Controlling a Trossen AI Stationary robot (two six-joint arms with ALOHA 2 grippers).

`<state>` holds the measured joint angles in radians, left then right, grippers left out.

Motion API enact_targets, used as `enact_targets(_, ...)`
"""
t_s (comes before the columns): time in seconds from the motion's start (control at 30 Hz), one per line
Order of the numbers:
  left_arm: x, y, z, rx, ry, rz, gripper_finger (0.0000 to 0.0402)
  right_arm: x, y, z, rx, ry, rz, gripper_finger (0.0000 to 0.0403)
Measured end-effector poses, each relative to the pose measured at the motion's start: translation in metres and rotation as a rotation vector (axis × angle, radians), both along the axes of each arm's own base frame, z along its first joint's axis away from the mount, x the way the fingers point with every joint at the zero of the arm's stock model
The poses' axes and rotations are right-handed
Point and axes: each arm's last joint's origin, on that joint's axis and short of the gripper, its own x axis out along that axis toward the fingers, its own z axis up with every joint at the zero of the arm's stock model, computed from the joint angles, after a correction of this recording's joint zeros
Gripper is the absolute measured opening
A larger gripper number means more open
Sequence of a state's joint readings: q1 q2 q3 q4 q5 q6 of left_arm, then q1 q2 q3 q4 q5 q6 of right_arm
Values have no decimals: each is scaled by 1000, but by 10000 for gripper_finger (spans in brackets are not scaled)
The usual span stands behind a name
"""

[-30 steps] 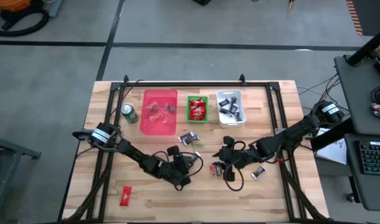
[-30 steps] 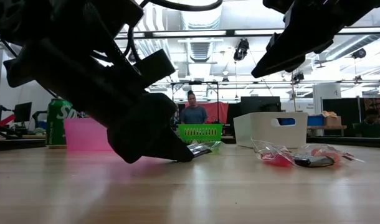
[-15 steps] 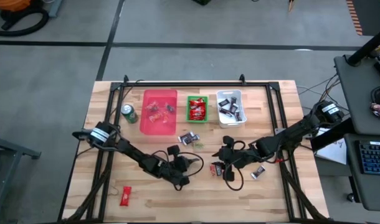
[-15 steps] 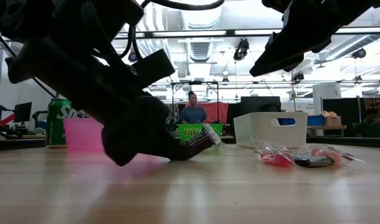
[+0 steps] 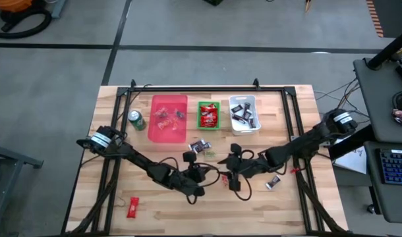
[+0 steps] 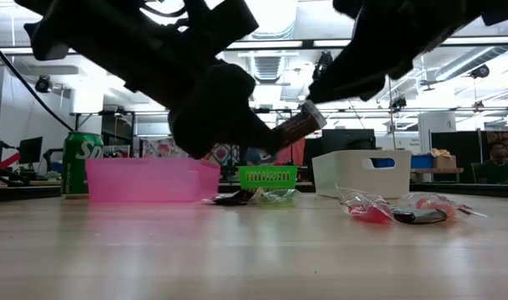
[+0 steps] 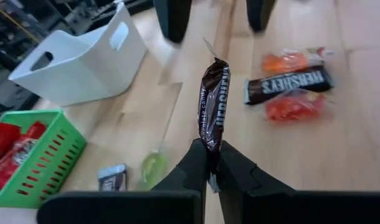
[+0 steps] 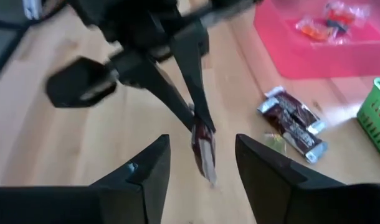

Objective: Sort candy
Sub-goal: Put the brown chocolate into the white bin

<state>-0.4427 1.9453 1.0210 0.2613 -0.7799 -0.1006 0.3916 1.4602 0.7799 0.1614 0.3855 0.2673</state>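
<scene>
My left gripper [image 5: 205, 179] hangs above the middle of the table, shut on a dark brown candy bar [image 7: 213, 102], which also shows in the low view [image 6: 301, 127]. My right gripper [image 8: 199, 171] faces it from the table's right, open. Its two fingers stand wide on either side of the bar's free end [image 8: 204, 152] without touching it. More candy lies on the wood: a second dark bar [image 7: 288, 83] among orange sweets [image 7: 293, 107], and a dark pair [image 5: 200, 146] near the bins. The pink tray [image 5: 169, 102], green basket [image 5: 200, 116] and white bin [image 5: 244, 100] hold sorted candy. My left gripper pinches one end of the dark bar [image 7: 210, 146] between its two fingertips [image 7: 196, 163]. The fingers lie along the bar, slanting down from the table's left. The bar sticks out past the fingertips, tilted upward, and is lifted clear of the table.
A green drink can [image 5: 136, 120] stands left of the pink tray. A red candy [image 5: 133, 207] lies alone near the front left. Another candy [image 5: 273, 183] lies under the right arm. A black frame rail [image 5: 194, 89] runs along the far edge.
My left gripper has shut on the dark bar where it lay on the table. It has then risen, rolling at the wrist, so the bar now hangs clear above the wood. My right gripper has edged toward the left gripper.
</scene>
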Motion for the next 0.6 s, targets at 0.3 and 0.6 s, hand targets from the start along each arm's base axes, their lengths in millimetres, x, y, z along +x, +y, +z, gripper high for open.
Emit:
enact_targets(0.3,6,-2,8,-5,-37,9,3,5,-3,-12,-65,38,18,190)
enact_targets(0.6,7,-3,10,-11,-51,9,3,7,-3,-10,-96,19,41,106)
